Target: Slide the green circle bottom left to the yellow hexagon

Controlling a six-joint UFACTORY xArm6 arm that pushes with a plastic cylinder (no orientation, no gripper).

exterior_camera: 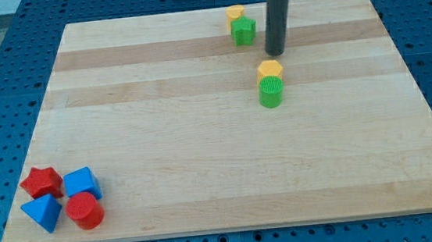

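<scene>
The green circle (271,93) stands on the wooden board right of centre, touching the yellow hexagon (270,70) just above it in the view. My tip (275,53) is just behind the yellow hexagon, not touching it. The dark rod rises from there to the view's top.
A yellow block (235,13) and a green star (244,31) sit together near the board's top edge, left of the rod. At the bottom left corner lie a red star (42,182), a blue block (81,183), a blue triangle (42,211) and a red cylinder (85,211).
</scene>
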